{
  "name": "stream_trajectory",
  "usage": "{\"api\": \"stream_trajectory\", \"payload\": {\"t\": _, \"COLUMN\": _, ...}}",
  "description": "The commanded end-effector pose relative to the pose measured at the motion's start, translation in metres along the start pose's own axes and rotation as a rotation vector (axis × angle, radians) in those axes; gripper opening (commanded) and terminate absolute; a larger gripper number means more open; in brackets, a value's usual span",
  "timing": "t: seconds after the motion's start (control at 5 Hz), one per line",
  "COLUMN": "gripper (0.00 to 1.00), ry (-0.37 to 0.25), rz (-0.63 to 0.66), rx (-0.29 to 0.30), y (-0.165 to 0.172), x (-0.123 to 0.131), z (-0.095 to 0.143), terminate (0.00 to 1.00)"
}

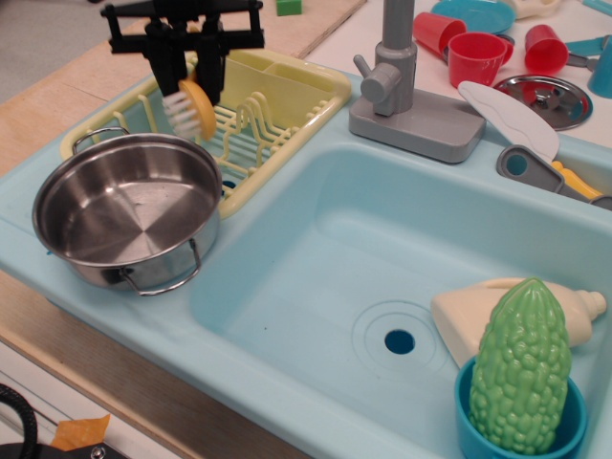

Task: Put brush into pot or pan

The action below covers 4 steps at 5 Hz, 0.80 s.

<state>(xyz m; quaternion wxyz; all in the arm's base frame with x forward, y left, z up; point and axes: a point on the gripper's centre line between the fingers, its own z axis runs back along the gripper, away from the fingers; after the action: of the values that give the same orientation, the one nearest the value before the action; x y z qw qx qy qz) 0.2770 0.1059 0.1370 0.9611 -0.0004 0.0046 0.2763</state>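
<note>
The yellow-orange brush (194, 108) hangs head-down with its white bristles facing left, held in my black gripper (185, 59). The gripper is shut on the brush's upper part, lifted above the yellow dish rack (273, 115). The shiny steel pot (124, 210) stands on the sink's left ledge, just below and to the left of the brush. The pot is empty, with a wire loop handle at its front. The brush's handle is mostly hidden between the fingers.
A light blue sink basin (402, 277) lies to the right, holding a green bumpy vegetable in a blue cup (521, 368) and a cream bottle (478, 311). A grey faucet (406, 86) stands behind. Red cups (473, 53), a small steel dish (545, 96) and a white-bladed utensil (512, 124) are at the back right.
</note>
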Motion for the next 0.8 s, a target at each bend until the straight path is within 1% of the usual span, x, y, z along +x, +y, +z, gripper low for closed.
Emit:
{"api": "stream_trajectory", "payload": {"t": 0.0, "gripper": 0.0, "ry": -0.167, "rz": 0.032, "rx": 0.006, "y": 0.004, "x": -0.015, "z": 0.045, "terminate": 0.0}}
{"api": "stream_trajectory", "payload": {"t": 0.2, "gripper": 0.0, "ry": -0.169, "rz": 0.075, "rx": 0.032, "y": 0.01, "x": -0.031, "z": 0.058, "terminate": 0.0}}
{"api": "stream_trajectory", "payload": {"t": 0.4, "gripper": 0.0, "ry": -0.171, "rz": 0.103, "rx": 0.029, "y": 0.013, "x": -0.048, "z": 0.056, "terminate": 0.0}}
{"api": "stream_trajectory", "payload": {"t": 0.6, "gripper": 0.0, "ry": -0.157, "rz": 0.136, "rx": 0.013, "y": 0.02, "x": -0.066, "z": 0.048, "terminate": 0.0}}
